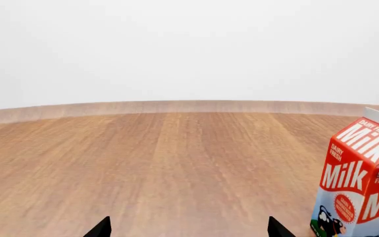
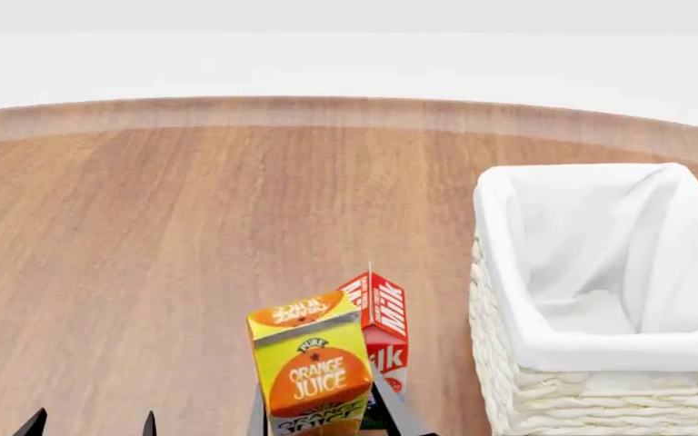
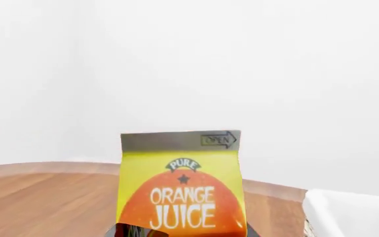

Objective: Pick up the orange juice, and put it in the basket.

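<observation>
Right gripper [image 2: 319, 413] clamps the orange juice [image 2: 313, 377], lifted beside the milk carton [image 2: 380, 322]; left gripper [image 2: 88, 425] empty, spread. Risk I see: carton clipping the basket [image 2: 501, 363] rim.

Left and far: I see bare table [image 2: 143, 227], free passage.
Behind my carton: Milk carton [image 2: 380, 322] just beside the orange juice [image 2: 313, 377].
Right: basket [image 2: 501, 363] wall stands near; its top is open.

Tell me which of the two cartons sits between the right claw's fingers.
The orange juice, the yellow carton with the orange label. The right claw flanks it on both sides, while the red-and-white milk carton stands just behind it, untouched.
</observation>
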